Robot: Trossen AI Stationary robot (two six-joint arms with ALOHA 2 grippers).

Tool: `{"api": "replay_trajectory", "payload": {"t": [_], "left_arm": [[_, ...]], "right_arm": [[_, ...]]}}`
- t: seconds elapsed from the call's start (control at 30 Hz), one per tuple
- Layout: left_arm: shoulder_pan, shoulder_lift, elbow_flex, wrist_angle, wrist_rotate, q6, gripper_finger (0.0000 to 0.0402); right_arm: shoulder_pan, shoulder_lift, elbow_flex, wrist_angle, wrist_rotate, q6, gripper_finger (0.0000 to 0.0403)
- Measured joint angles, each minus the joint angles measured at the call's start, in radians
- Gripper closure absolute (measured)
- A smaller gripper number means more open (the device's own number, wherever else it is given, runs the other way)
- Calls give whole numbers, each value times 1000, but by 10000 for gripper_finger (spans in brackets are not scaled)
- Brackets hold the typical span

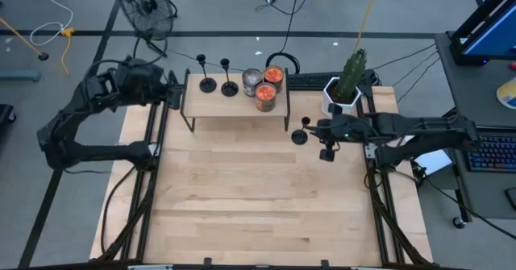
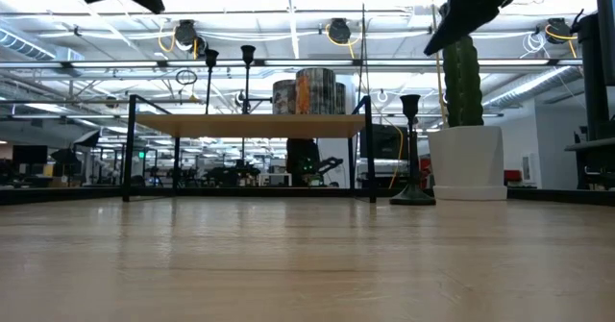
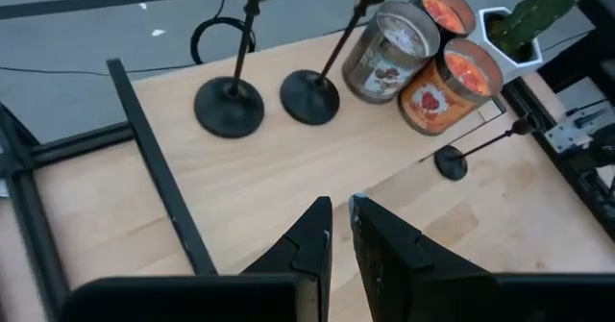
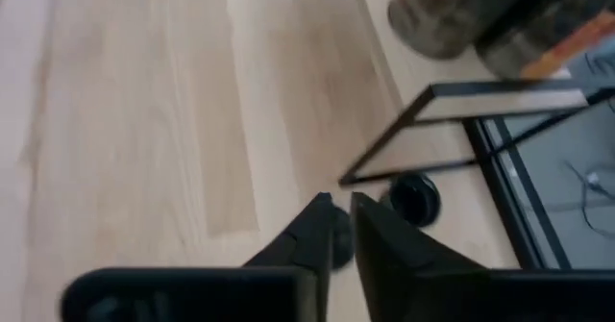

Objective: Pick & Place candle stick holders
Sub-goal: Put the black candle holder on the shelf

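While both grippers, left (image 3: 340, 228) and right (image 4: 342, 228), sit pinched together empty, candle stick holders (image 1: 208, 85) matte black, thin-stemmed, round-based.

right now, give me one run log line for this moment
left gripper: shut, over shelf | right gripper: shut, near floor holder | two holders on shelf | third on table

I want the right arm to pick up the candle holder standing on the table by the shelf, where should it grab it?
Grip the candle holder on its thin upright stem, coming level from the right hand's side. The flat base is too low; the shelf blocks the other side.
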Motion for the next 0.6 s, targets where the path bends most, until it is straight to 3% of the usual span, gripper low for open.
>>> {"api": "replay_trajectory", "payload": {"t": [0.33, 0.6], "left_arm": [[-2, -127, -226, 135, 32, 25, 355], [-1, -239, -371, 270, 45, 37, 355]], "right_arm": [[-58, 149, 123, -106, -3, -82, 271], [-77, 196, 123, -111, -28, -135, 261]]}}
